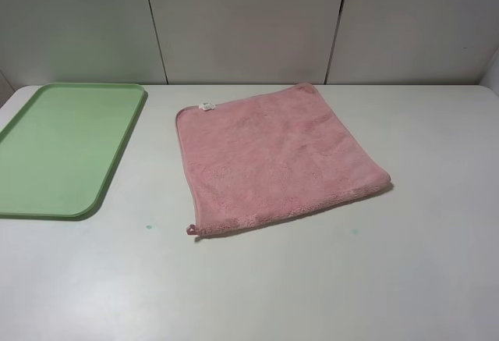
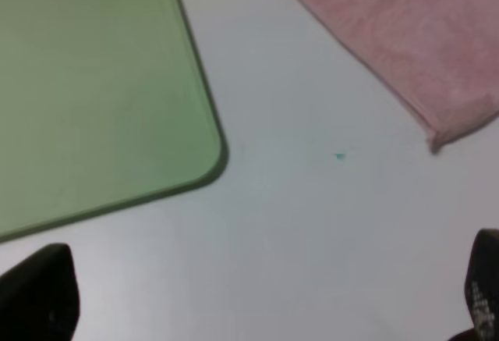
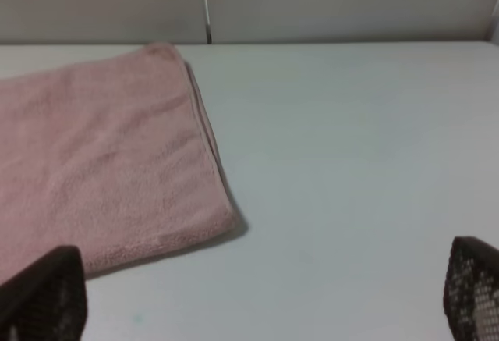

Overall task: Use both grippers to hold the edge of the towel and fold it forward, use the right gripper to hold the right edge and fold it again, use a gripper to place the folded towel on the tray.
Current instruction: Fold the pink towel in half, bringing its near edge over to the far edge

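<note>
One pink towel [image 1: 273,158], flat, unfolded, turned slightly askew. One green tray [image 1: 62,150] at left, long axis near-to-far. Left gripper [image 2: 261,294] and right gripper [image 3: 259,294]: two, both spread wide, empty

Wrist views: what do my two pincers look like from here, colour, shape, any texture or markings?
Little shows. The left pincer is only two black, rounded fingertips, blurred and cut off by the frame, one with faint pale specks. The right pincer looks alike: two dark fingertips, one showing a fine grid-like texture. No arms, cables or labels appear in any view, the high camera included.
</note>
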